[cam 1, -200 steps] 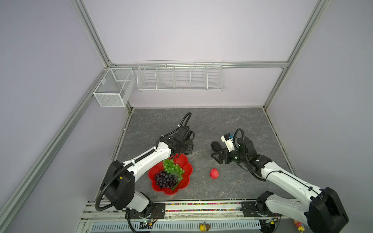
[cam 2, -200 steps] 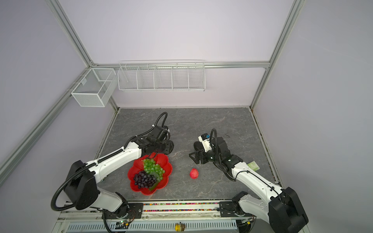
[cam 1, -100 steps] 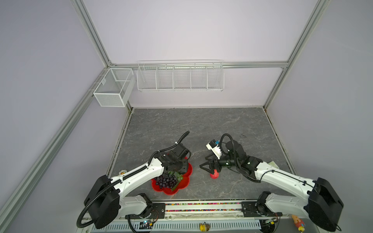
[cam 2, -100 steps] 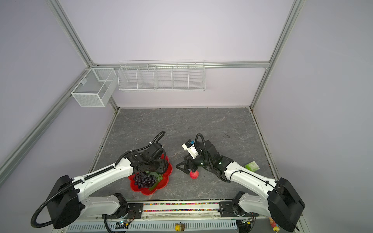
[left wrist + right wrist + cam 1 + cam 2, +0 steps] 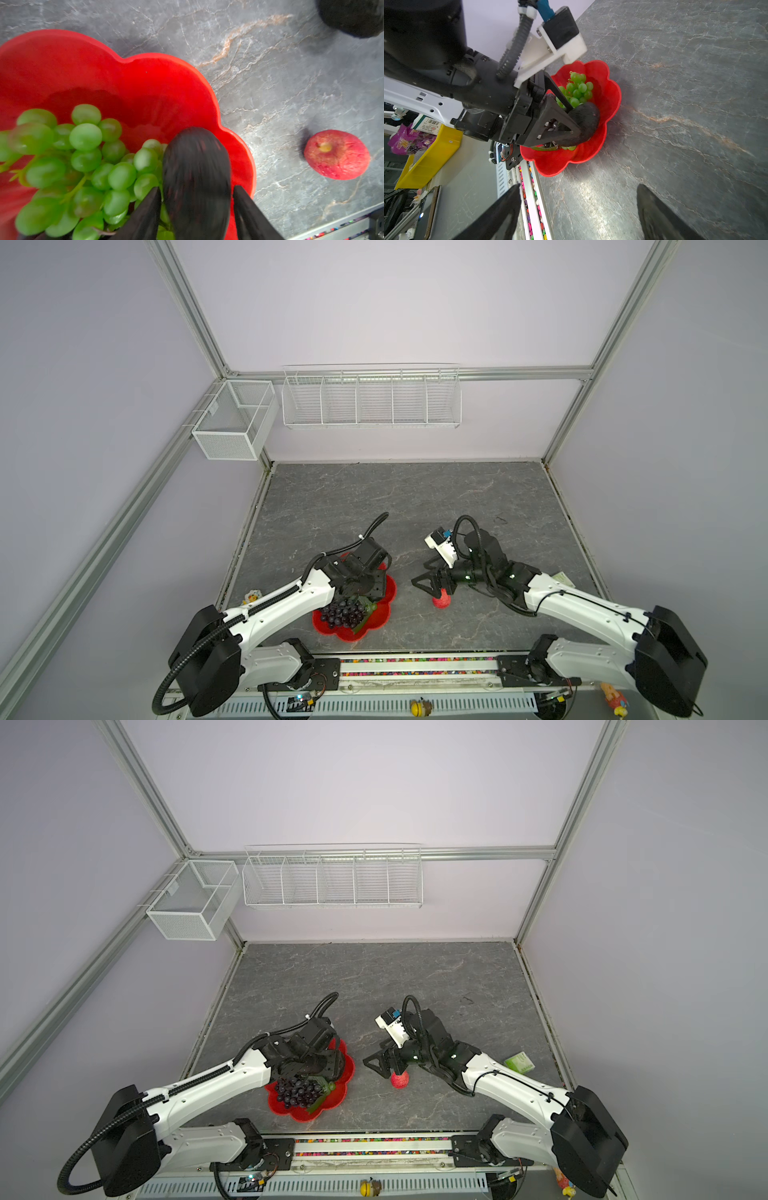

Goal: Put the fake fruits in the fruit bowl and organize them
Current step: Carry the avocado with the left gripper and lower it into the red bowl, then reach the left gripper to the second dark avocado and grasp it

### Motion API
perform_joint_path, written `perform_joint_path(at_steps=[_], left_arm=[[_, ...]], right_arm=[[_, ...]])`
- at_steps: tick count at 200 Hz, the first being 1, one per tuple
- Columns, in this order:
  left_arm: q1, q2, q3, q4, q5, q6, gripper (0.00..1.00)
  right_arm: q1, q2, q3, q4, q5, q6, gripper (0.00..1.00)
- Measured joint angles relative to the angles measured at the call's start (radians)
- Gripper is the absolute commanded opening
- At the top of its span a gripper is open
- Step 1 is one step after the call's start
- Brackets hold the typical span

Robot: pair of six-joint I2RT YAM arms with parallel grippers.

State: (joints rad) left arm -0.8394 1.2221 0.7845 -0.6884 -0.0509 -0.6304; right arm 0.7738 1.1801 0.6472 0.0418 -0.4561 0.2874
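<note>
The red flower-shaped fruit bowl [image 5: 383, 616] [image 5: 341, 1094] sits at the table's front left. It holds a dark purple grape bunch [image 5: 343, 614] [image 5: 296, 1092] and a green grape bunch [image 5: 83, 158] [image 5: 577, 89]. My left gripper [image 5: 365, 589] [image 5: 196, 189] hangs over the bowl with a blackish avocado [image 5: 197, 176] [image 5: 583, 122] between its fingers. A strip of red bowl shows between the avocado and one finger, so the jaws stand open around it. The small red-pink fruit [image 5: 441, 601] [image 5: 336, 154] lies on the table right of the bowl. My right gripper [image 5: 432, 588] [image 5: 578, 191] hovers well above the table near it, open and empty.
Two white wire baskets [image 5: 370, 398] hang on the back and left walls. A small green box [image 5: 519, 1063] lies at the table's right edge. A yellow toy [image 5: 251, 596] sits left of the table. A rail [image 5: 415, 668] with coloured beads runs along the front. A black shape [image 5: 353, 16] sits at the left wrist view's corner.
The left arm came forward from behind the bowl to over it, and its jaws have widened round the avocado. The right gripper moved forward and left to near the red-pink fruit.
</note>
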Motion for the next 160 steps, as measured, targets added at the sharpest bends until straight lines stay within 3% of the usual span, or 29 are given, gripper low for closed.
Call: perform_joint_path(at_steps=[50, 84, 118, 160], left_arm=[[-0.018, -0.02, 0.055, -0.032, -0.027, 0.003, 0.62], [-0.093, 0.026, 0.16, -0.018, -0.026, 0.019, 0.62], [-0.133, 0.259, 0.348, 0.055, -0.016, 0.026, 0.64], [-0.134, 0.712, 0.802, 0.056, -0.032, 0.044, 0.67]], right_arm=[[-0.031, -0.021, -0.008, -0.008, 0.023, 0.004, 0.88], [-0.159, -0.11, -0.06, -0.045, 0.068, 0.055, 0.89], [-0.306, -0.223, -0.136, -0.145, 0.119, 0.087, 0.89], [-0.408, -0.34, -0.15, -0.259, 0.127, 0.095, 0.89]])
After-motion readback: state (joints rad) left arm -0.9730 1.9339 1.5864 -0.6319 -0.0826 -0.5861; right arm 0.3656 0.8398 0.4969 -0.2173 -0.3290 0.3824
